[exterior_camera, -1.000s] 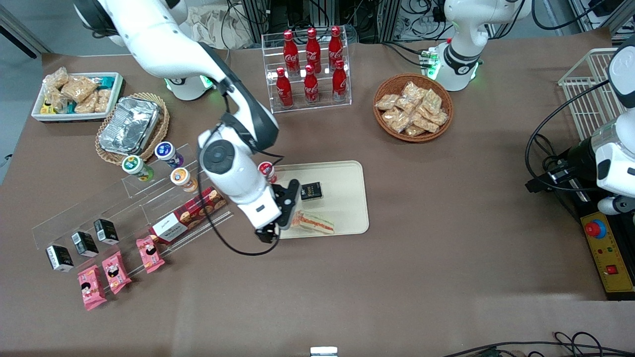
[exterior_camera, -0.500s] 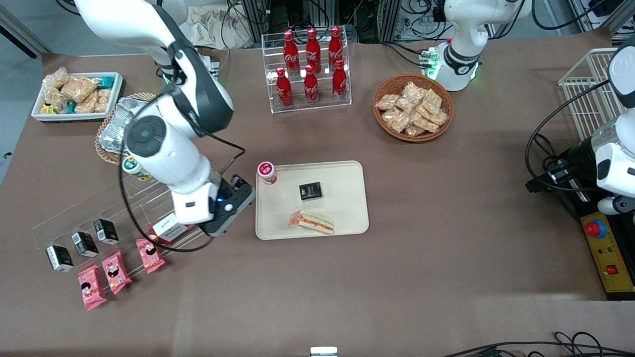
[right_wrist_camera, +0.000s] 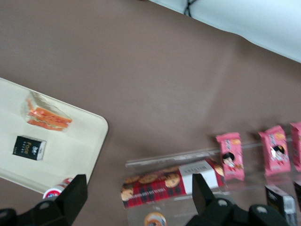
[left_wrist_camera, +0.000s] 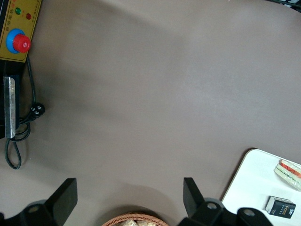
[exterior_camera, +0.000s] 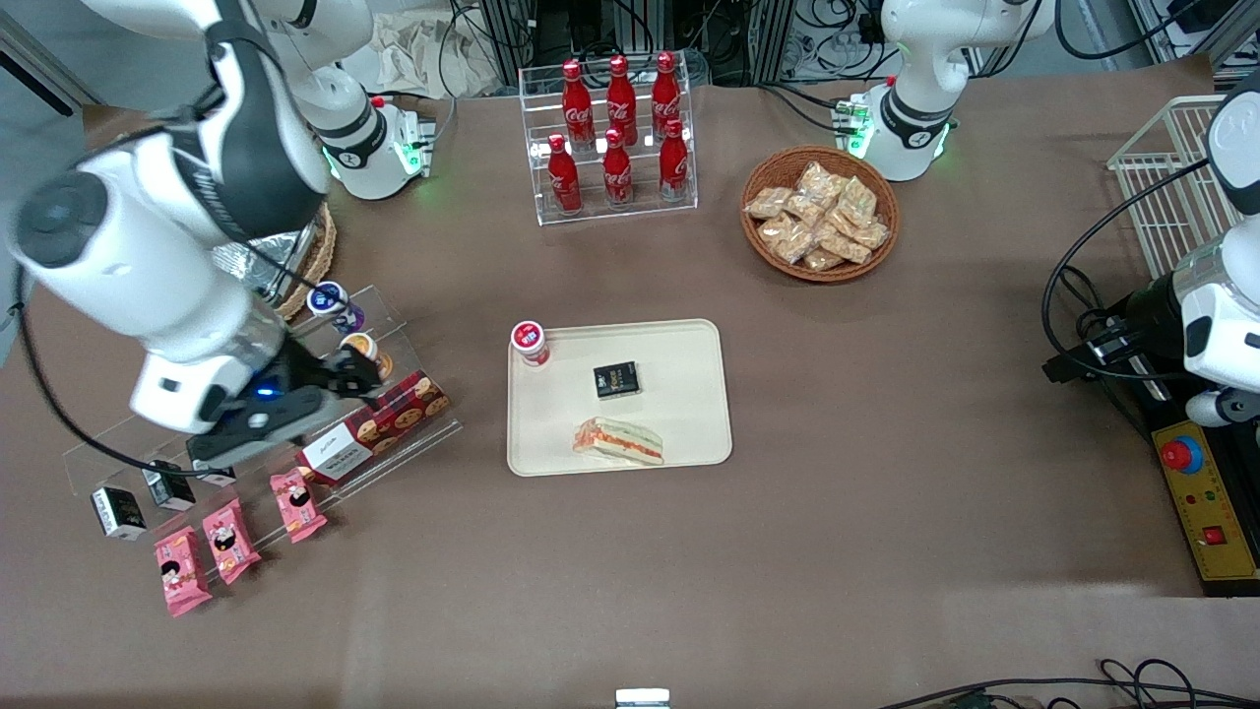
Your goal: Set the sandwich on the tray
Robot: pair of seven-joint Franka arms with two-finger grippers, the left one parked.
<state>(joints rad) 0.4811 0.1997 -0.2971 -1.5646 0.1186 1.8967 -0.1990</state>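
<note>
The sandwich (exterior_camera: 618,441), a clear-wrapped wedge with red-orange and green filling, lies on the cream tray (exterior_camera: 681,394), on the part nearest the front camera. My right gripper (exterior_camera: 356,372) is open and empty, raised above the clear acrylic rack (exterior_camera: 258,386), well away from the tray toward the working arm's end of the table. The right wrist view shows the sandwich (right_wrist_camera: 47,115) on the tray (right_wrist_camera: 80,136), with the open gripper (right_wrist_camera: 139,197) over the cookie box (right_wrist_camera: 169,181). The left wrist view also catches the sandwich (left_wrist_camera: 289,169) and the tray (left_wrist_camera: 249,188).
A black box (exterior_camera: 617,379) and a red-capped bottle (exterior_camera: 530,343) also sit on the tray. Pink snack packets (exterior_camera: 236,537) and black boxes (exterior_camera: 118,512) lie on the rack. A cola rack (exterior_camera: 615,138), a snack basket (exterior_camera: 819,212) and a foil container (exterior_camera: 281,258) stand farther back.
My right arm has swung away from the tray toward the working arm's end and risen, its gripper now above the acrylic rack. The sandwich stays on the tray, uncovered.
</note>
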